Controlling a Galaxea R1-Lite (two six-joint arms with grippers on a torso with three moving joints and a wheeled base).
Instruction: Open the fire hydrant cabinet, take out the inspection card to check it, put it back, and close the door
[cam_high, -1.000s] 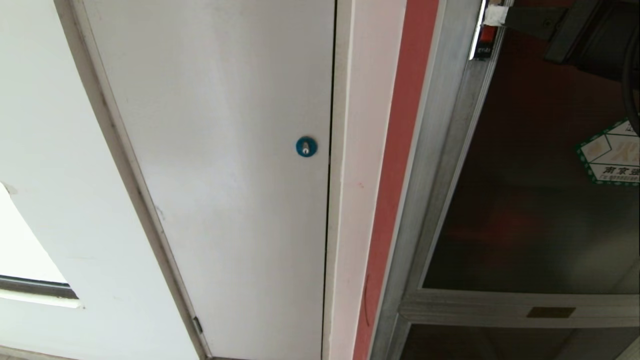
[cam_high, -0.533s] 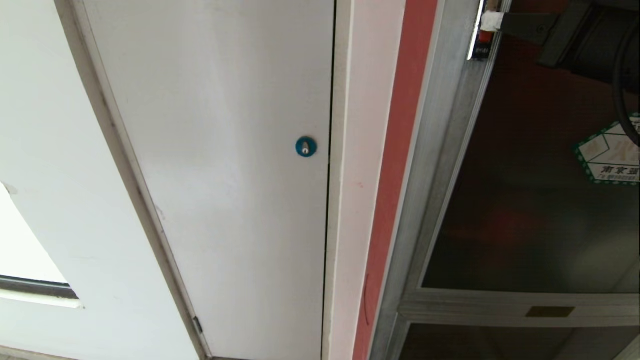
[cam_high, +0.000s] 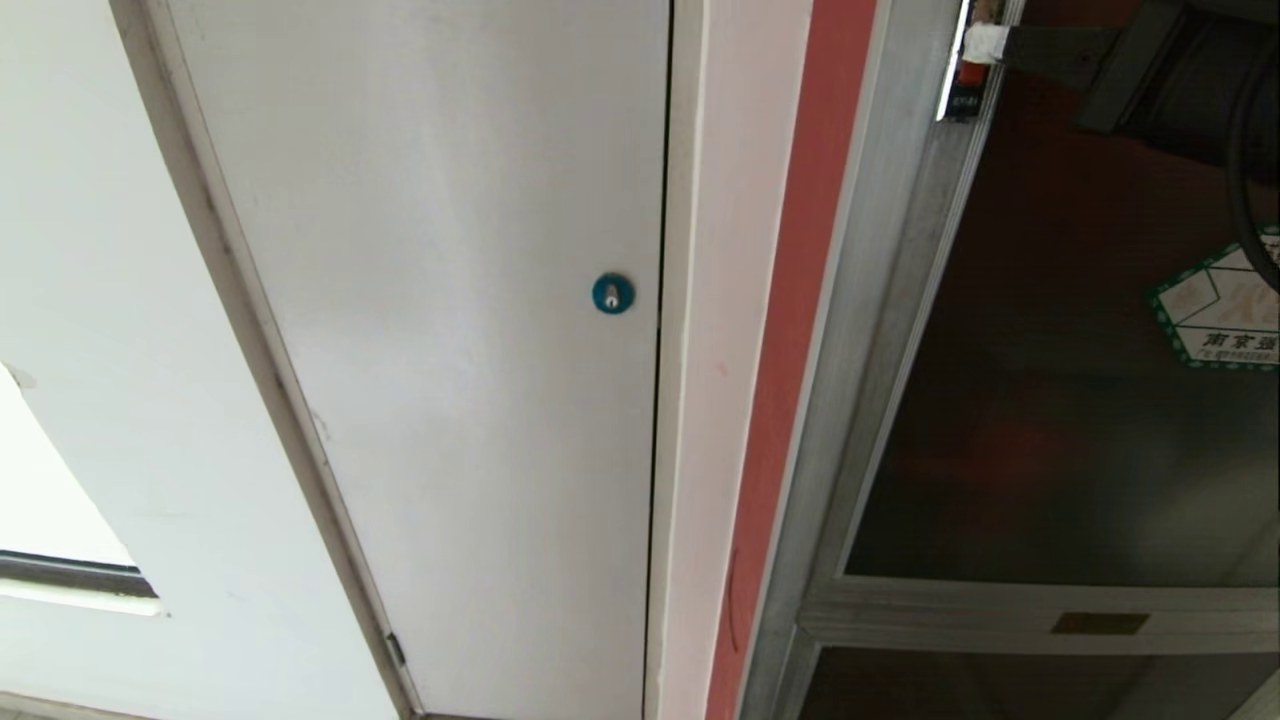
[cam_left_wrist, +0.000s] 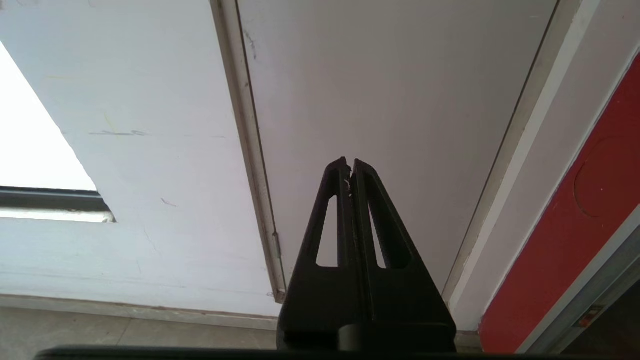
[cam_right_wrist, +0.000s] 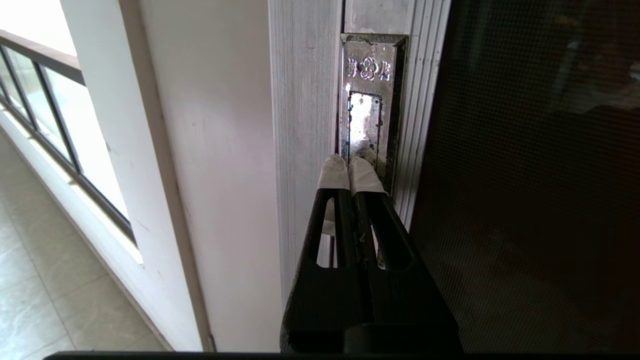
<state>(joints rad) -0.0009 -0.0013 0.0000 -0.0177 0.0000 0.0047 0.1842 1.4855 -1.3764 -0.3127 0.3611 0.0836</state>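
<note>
At the door's (cam_right_wrist: 525, 175) left edge my right claw (cam_right_wrist: 350, 167), pressed together, touches the upright latch (cam_right_wrist: 369, 107) directly ahead; my left claw (cam_left_wrist: 350, 167) idles shut.

door (cam_high: 1060, 400): dark tinted glass, silver frame | fire hydrant cabinet (cam_high: 850, 330): brushed silver

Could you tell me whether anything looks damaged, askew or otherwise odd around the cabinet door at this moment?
Nothing looks broken or askew. The door sits shut in its silver frame. Only the metal latch plate looks worn and tarnished. The right claw, shut, with white-wrapped tips, rests against its middle.
</note>
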